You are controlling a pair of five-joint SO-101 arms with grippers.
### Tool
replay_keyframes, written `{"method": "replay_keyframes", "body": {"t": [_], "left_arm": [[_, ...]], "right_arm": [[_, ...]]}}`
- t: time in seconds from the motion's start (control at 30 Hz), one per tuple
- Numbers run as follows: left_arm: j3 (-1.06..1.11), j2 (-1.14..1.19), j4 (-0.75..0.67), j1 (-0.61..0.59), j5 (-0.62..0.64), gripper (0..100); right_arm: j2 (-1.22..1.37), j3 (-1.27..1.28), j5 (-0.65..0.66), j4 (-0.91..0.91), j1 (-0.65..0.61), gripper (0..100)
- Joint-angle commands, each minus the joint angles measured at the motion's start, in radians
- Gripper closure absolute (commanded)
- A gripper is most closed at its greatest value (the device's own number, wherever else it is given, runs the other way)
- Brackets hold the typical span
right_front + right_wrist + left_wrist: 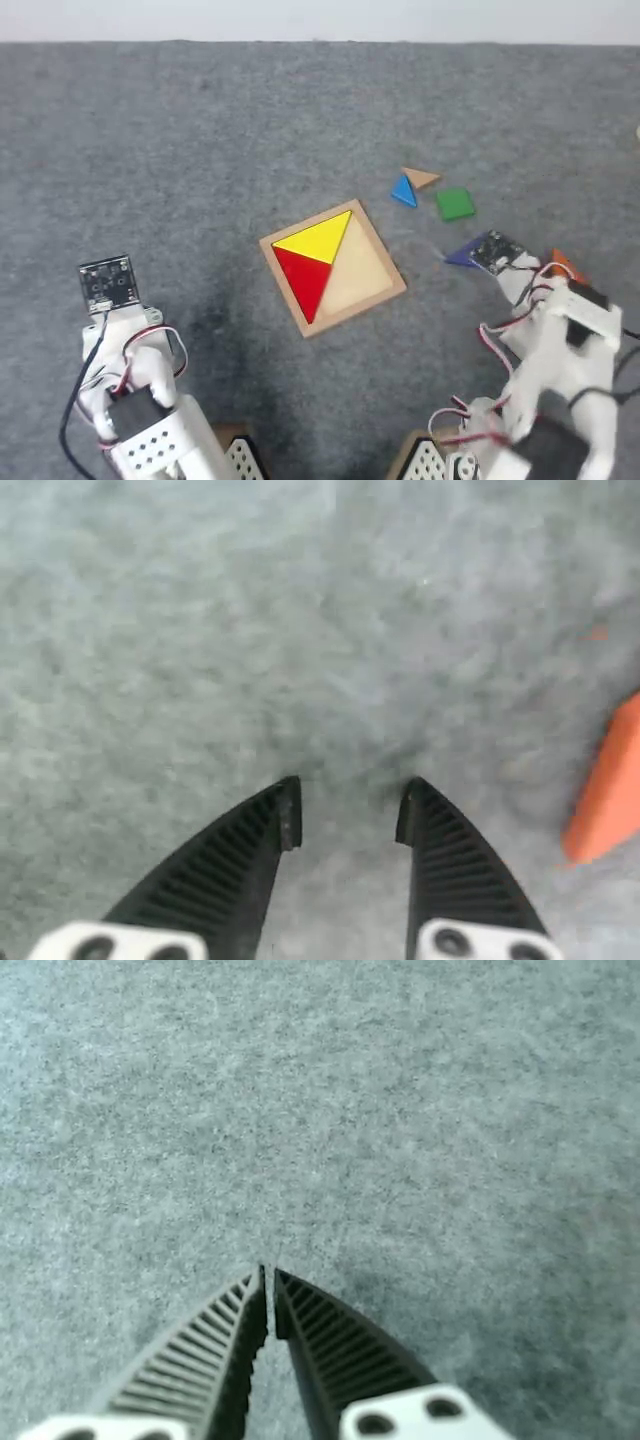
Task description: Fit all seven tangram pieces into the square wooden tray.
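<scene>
My left hand (270, 1278) is hanging low over the fuzzy grey felt tabletop (200, 130), its ribbed black plastic jaws pressing together at the tips, gripping nothing. Further right, the square wooden tray (362, 272) is sitting turned like a diamond, pale and smooth inside a raised rim. A glossy yellow triangle (318, 240) and a red triangle (305, 278) are lying flat inside it, filling the left half and meeting along one edge; the other half is showing bare wood. Beyond the tray's far corner, a small blue triangle (403, 191) and a tan triangle (420, 178) are lying close together, though I cannot tell if they are touching, and a green square (455, 204) is resting just beside them. A purple piece (460, 257) is poking out from under my right arm (555, 330), so its full shape is staying hidden. My right hand (350, 800) is hovering over bare felt with its jaws spread apart, holding nothing. An orange piece (610, 800) is lying just beside it, cut off at the frame's edge.
</scene>
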Motion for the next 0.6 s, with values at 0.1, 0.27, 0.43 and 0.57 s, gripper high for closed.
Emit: {"method": "replay_keyframes", "body": {"t": [0.1,0.27,0.43,0.57], "left_arm": [[-0.007,-0.005,0.003,0.006,-0.011,98],[-0.007,-0.005,0.003,0.006,-0.011,98],[-0.007,-0.005,0.003,0.006,-0.011,98],[-0.007,-0.005,0.003,0.006,-0.011,98]], "right_arm": [[-0.163,-0.180,-0.120,0.113,0.031,82.9],[0.045,-0.361,-0.063,0.124,0.031,82.9],[0.309,-0.460,0.081,0.041,0.035,81.0],[0.449,-0.512,0.126,-0.013,0.038,70.4]]}}
